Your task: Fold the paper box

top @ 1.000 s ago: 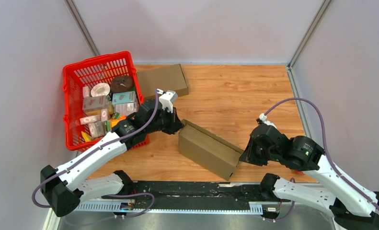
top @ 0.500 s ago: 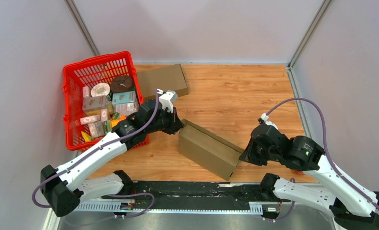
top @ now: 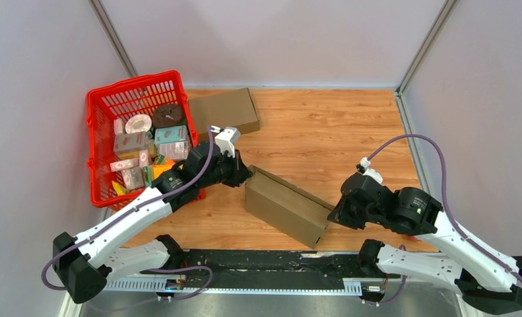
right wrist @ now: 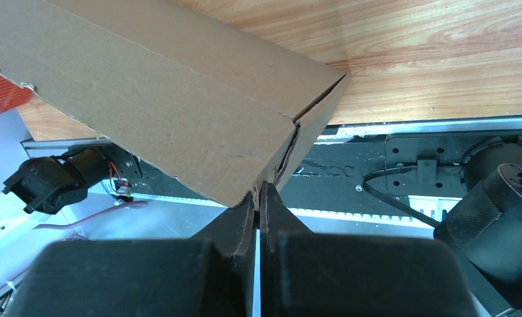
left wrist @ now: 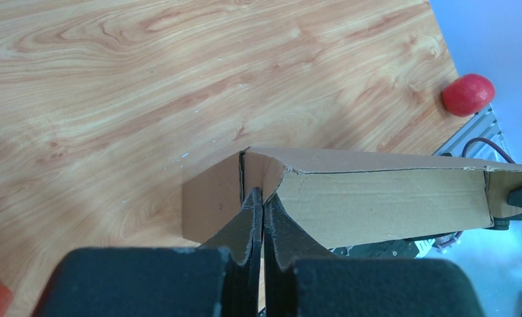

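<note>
1. The paper box is a long brown carton. It lies slantwise in the middle of the counter, close to the near edge. One end points toward the left far side and the other toward the right near corner.
2. Its top looks open along the far long side, where a thin wall stands up. In the left wrist view the box shows a folded end corner with a slit in the card.
3. The left tool meets the box's left end. Seen from the wrist, the left tool is clenched, its two fingers pinching the thin card at that corner.
4. The right tool meets the box's right end at the near edge of the counter. In its own view the right tool is likewise clenched on the card edge at the end corner of the box.
5. A red basket stands at the left edge of the counter, filled with small packets and round rolls.
6. A flat cardboard piece lies at the far edge, just beside the basket.
7. A red rounded thing shows in the left wrist view, on the counter, right at its edge.
</note>
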Available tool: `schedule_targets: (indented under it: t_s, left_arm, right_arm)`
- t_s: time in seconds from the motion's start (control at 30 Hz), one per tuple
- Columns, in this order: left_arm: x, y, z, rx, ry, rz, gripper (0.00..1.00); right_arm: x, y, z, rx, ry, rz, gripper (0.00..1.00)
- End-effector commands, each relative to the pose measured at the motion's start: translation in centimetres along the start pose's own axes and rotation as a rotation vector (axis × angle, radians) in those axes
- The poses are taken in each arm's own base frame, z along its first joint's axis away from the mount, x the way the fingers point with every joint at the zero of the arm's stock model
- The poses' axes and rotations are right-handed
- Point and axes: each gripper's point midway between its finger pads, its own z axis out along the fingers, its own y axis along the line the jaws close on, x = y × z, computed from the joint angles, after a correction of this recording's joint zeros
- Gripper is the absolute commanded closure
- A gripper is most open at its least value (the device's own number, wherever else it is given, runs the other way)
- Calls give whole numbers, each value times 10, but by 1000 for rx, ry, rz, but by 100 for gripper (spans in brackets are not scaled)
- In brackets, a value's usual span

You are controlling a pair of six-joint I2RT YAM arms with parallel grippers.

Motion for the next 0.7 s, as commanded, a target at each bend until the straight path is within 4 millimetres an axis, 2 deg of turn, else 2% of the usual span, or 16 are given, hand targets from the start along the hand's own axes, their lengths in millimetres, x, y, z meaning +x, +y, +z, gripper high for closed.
schedule_targets:
  t_s: [0.0,0.07,0.23,0.37,0.53,0.67]
  left_arm:
    - [38,10,-3,-43,111,-42,100]
    - [35,8,-5,-34,93,-43,100]
    - [41,11,-5,-37,92,-36,100]
    - [45,12,-5,-27,85,-39,100]
    - [45,12,-8,-22,70,-37,100]
    - [45,12,-9,-24,74,-35,100]
  right_arm:
    - [9,-46,7,223,-21,26,98]
    - [11,-49,14,248,-34,22,98]
    - [20,-61,22,296,-34,-146,99]
    - [11,-68,17,312,-60,-255,100]
    - [-2,-64,2,276,-90,-330,100]
    - [4,-69,2,252,-66,-313,100]
